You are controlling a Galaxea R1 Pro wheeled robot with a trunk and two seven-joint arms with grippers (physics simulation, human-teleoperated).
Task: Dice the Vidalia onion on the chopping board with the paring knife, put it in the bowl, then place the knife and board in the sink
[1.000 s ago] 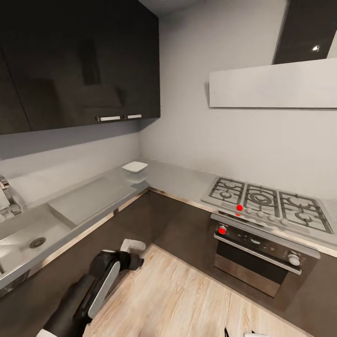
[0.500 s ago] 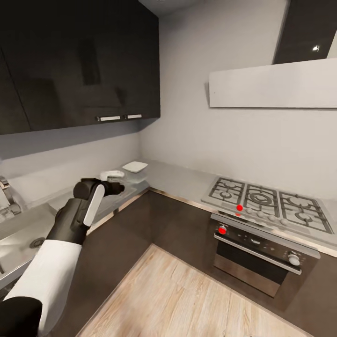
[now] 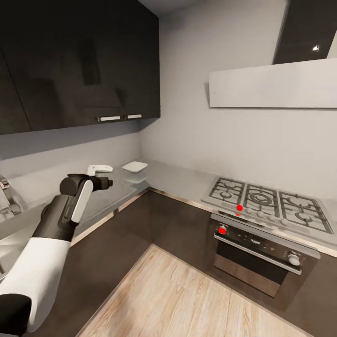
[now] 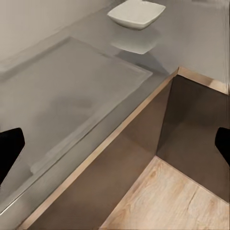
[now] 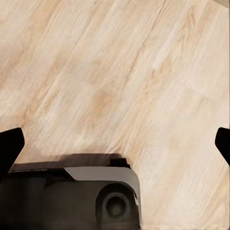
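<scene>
On the grey countertop (image 3: 173,180), white bowl (image 3: 135,166) just ahead of raised left gripper (image 3: 100,168), jaws spread wide and empty; onion, board, knife unseen.

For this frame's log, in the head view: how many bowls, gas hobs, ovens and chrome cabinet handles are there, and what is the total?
white bowl: 1
gas hob: 1
oven: 1
chrome cabinet handles: 2
Total: 5
</scene>
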